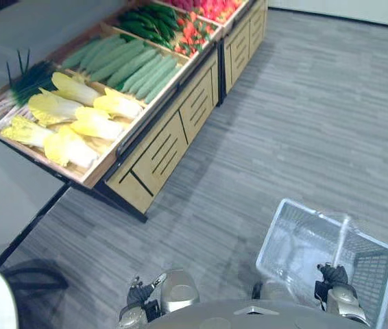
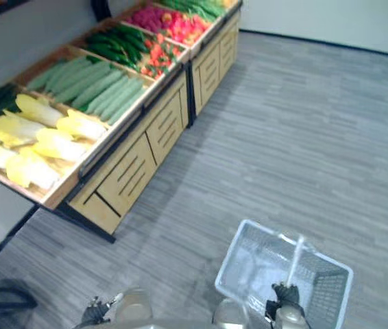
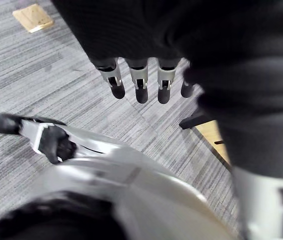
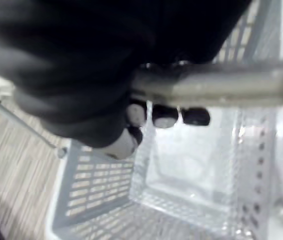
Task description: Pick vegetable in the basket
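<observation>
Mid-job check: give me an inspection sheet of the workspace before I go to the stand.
Surface: grey plank floor.
Job's things: basket looks empty; cabbages and long green vegetables lie on the stand.
Clutter: a small tan object on the floor.
Hands: right hand shut on the basket's handle; left hand open, holding nothing.
Cables: nothing seen.
Surroundings: wooden stand ahead to the left, apart from the basket.

At 5 o'clock the near rim of the basket (image 1: 367,269) hides behind the right hand (image 1: 332,275); red produce (image 1: 191,34) at 12 o'clock is too small to name.
</observation>
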Robot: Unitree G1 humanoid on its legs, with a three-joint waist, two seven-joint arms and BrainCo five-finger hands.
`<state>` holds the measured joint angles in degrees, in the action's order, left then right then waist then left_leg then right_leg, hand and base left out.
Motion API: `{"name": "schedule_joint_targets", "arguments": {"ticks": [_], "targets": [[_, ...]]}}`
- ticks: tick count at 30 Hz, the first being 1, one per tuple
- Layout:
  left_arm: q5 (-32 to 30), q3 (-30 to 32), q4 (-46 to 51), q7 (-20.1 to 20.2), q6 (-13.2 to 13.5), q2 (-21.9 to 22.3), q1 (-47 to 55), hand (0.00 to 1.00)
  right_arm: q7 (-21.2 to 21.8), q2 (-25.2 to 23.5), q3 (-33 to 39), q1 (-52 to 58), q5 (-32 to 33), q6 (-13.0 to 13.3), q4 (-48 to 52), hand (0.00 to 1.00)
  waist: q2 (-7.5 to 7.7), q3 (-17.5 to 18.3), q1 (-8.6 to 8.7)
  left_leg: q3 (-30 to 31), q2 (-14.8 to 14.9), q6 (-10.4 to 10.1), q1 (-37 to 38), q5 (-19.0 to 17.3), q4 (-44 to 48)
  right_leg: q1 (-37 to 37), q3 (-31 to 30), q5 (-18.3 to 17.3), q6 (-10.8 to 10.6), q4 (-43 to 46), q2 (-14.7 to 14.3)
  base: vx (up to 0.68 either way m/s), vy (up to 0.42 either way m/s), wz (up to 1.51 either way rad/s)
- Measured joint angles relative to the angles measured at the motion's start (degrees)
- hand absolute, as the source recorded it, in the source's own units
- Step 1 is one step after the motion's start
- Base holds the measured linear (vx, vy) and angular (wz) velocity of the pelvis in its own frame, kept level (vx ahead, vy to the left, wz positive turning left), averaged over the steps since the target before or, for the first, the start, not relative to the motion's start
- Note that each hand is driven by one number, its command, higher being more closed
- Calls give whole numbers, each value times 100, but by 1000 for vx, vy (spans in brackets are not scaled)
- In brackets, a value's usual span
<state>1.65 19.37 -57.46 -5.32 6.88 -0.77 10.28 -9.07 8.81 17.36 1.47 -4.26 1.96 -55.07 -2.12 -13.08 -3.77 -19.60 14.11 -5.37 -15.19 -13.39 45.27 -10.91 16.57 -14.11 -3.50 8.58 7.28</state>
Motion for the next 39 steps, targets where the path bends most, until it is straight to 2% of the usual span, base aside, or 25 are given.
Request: {"name": "schedule_joint_targets", "arguments": {"ticks": [1,2,3,4,5,6,8,9,10,11,12,13,14,15,16,17,18,19,20,21,24,27,29,35,39], "targets": [[-10,-129,-3,-1,2,-39,2,0,-7,17,64,28,-94,-46,-12,100,-3,-5,8,-1323,-298,734,62,308,-1415,-253,352,-186,-246,-8,82,626,81,124],[-25,-151,-16,8,-4,-103,-13,0,-13,-32,80,66,-108,-56,-83,100,139,40,81,-2072,-414,1166,363,187,-1822,-411,570,-284,-375,-12,164,535,74,147],[-27,-136,-14,4,-7,-137,-42,0,-6,-51,85,53,-119,-67,-132,100,253,60,140,-2367,-574,1256,454,184,-2035,-442,681,-295,-400,57,273,558,99,140],[-29,-126,3,4,2,-183,-44,0,-9,-71,126,51,-161,-68,-135,100,374,87,123,-2810,-686,1451,515,143,-2205,-375,809,-219,-496,263,348,669,108,124],[-37,-122,-14,6,-58,-215,-56,0,-9,-81,225,-29,-162,-73,-142,100,391,78,135,-2801,-765,1546,642,-17,-2347,-369,926,-81,-625,693,366,646,112,115],[-56,-148,-7,8,-93,-234,-56,0,-11,-85,249,-30,-168,-77,-143,100,404,70,149,-2614,-859,1488,751,-49,-2494,-322,944,22,-676,1092,412,527,82,131],[-118,-529,-4,5,-148,-355,-56,0,-66,-53,474,41,-173,-29,-93,100,371,65,321,-1730,-1080,1240,1355,-10,-3056,358,583,833,-995,3598,607,526,-5,165],[-124,-641,-4,3,-153,-393,-64,0,-71,-11,459,53,-173,-23,-81,100,365,63,348,-1508,-1086,1204,1486,-24,-3154,622,371,766,-923,4157,563,488,-150,178],[-138,-790,-10,2,-159,-450,-82,0,-75,15,431,112,-169,-33,-69,100,345,64,395,-1179,-1041,1040,1747,67,-3325,1109,116,511,-901,4833,517,443,-245,173],[-181,-835,-13,-2,-166,-470,-96,0,-91,5,431,228,-167,-20,-24,100,280,76,431,-785,-998,889,1956,160,-3496,1504,43,231,-819,4921,562,448,-285,173],[-205,-862,-4,-3,-168,-484,-117,0,-94,-1,431,265,-163,-12,27,100,278,72,440,-605,-970,809,2068,212,-3565,1657,-66,72,-755,4803,576,445,-353,176],[-302,-915,5,-3,-168,-502,-215,0,-105,-20,448,307,-161,24,33,100,274,80,513,-196,-876,674,2180,293,-3645,1923,-299,-68,-702,4201,566,400,-417,186],[-346,-941,47,-3,-164,-534,-279,0,-116,-42,451,351,-162,82,65,100,284,89,595,212,-789,532,2182,372,-3717,2060,-779,-75,-723,3219,469,349,-441,192],[-356,-952,62,-3,-153,-561,-338,0,-121,-64,454,368,-163,105,74,100,305,91,621,386,-774,433,2185,409,-3775,2085,-1130,-45,-735,2660,430,288,-498,196],[-356,-1060,126,-3,-146,-675,-443,0,-132,-125,486,430,-164,163,71,100,464,167,677,636,-868,159,2177,457,-3976,2050,-1918,452,-796,1323,479,210,-427,144],[-378,-1130,205,-15,-144,-786,-473,0,-135,-205,497,474,-177,163,56,100,692,245,683,773,-986,40,2178,498,-4083,2086,-2272,900,-782,795,579,270,-566,133],[-512,-1184,181,-68,-181,-608,-630,0,-127,-148,525,349,-193,150,-64,100,508,228,576,901,-762,-107,2204,597,-4241,2112,-2148,688,-665,997,372,253,-439,72],[-534,-1221,304,-69,-153,-410,-661,0,-127,-69,552,283,-162,142,-42,100,214,274,505,723,-630,-134,2192,715,-4314,2087,-2025,653,-530,872,171,289,-400,45],[-510,-1220,391,-71,-138,-346,-665,0,-121,-41,545,228,-162,135,-57,100,83,261,491,560,-548,-132,2226,736,-4383,2059,-1982,645,-457,827,63,249,-264,13],[-490,-1123,573,-85,-120,-307,-693,0,-89,-36,515,81,-163,130,-119,100,-76,283,482,422,-355,-238,2257,975,-4503,2034,-1912,664,-305,776,-135,232,-287,-10],[-258,-670,1098,-138,-104,-340,-818,0,-72,-100,514,61,-162,128,-162,100,-142,306,495,434,-226,-205,2351,1278,-4480,1740,-1871,752,-162,472,-277,157,-208,-10],[-233,-519,1620,-262,0,-589,-1082,0,-83,-100,522,182,-158,124,-202,100,-128,301,533,434,-213,-177,2427,1325,-4327,1444,-1761,751,-144,269,-250,78,-78,10],[-315,-446,2072,-538,98,-951,-1327,0,-121,-137,521,336,-149,142,-148,100,-120,300,614,434,-235,-179,2421,1326,-4303,1299,-1652,797,-140,104,-196,28,5,23],[-920,-325,3209,-1172,131,-1884,-1893,0,-204,-147,520,649,-97,229,-66,100,-95,326,624,424,-306,-200,2436,1341,-4328,901,-1441,1225,-173,-605,-84,-16,35,13],[-1011,-386,3424,-1354,215,-2351,-2311,0,-232,-148,447,757,-102,282,11,100,-98,357,620,276,-313,-200,2431,1341,-4405,818,-1417,1472,-171,-920,-84,-102,30,0]]}}
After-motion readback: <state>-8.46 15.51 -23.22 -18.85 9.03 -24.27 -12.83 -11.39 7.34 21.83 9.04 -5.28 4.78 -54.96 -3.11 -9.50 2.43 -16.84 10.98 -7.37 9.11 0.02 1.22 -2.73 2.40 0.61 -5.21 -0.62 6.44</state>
